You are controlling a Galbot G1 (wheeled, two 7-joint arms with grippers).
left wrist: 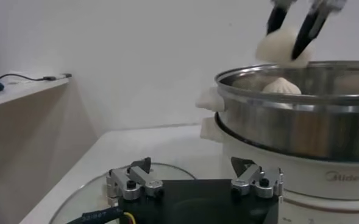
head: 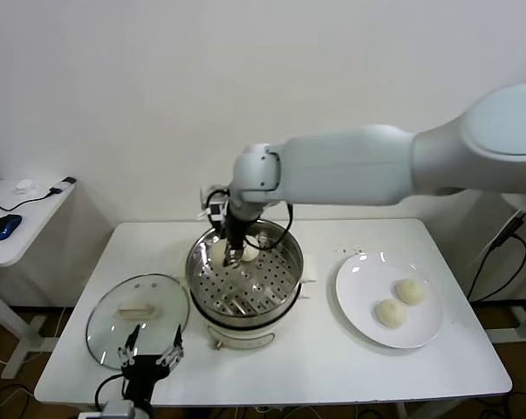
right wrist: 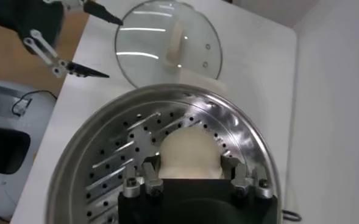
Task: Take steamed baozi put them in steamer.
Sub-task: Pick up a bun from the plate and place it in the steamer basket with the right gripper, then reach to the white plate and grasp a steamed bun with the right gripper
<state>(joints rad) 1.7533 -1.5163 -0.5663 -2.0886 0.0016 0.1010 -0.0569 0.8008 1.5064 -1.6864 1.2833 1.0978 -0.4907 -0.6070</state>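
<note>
Right arm reaching into the steamer, left one parked low

The right gripper (head: 234, 250) hangs over the steamer (head: 243, 278) at frame center, with a baozi (head: 219, 253) right beside it. Two more baozi (head: 400, 303) sit on the white plate (head: 360, 301) at right. The glass lid (head: 138, 308) lies lower left, with the left gripper (head: 149, 346) spread apart just below it.

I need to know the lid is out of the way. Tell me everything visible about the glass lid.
The glass lid is round, clear and domed, with a metal rim and a cream handle on top. It lies flat on the table, handle up, to the left of the steamer and apart from it. The left gripper hovers open at its near edge.
</note>
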